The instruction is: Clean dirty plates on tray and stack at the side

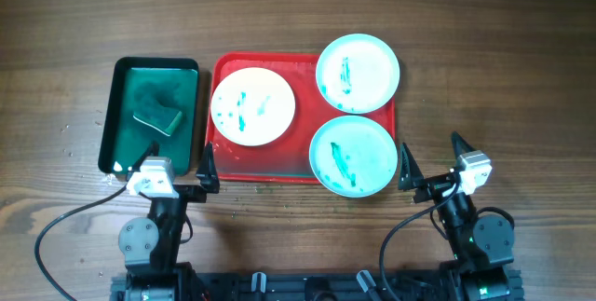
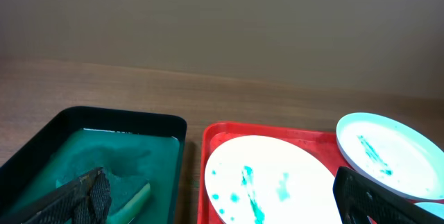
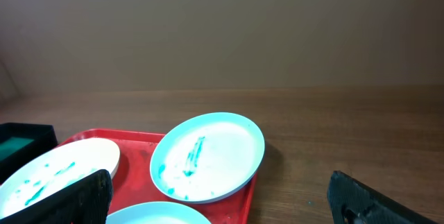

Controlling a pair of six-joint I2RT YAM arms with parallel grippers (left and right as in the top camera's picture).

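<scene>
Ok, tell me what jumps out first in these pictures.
A large red rectangular plastic tray mid-table carries three round white plates streaked green, the two right ones turquoise-rimmed and overhanging its rim. Left of it, a smaller dark green tray holds a green sponge.

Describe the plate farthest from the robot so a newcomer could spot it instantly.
Find the large red tray, carrying three plates, the two right ones turquoise-rimmed. The far-right plate overhangs its far right corner. The left plate lies wholly inside the tray and the near-right plate overhangs the near corner; only this one pokes past the tray's far rim.
</scene>
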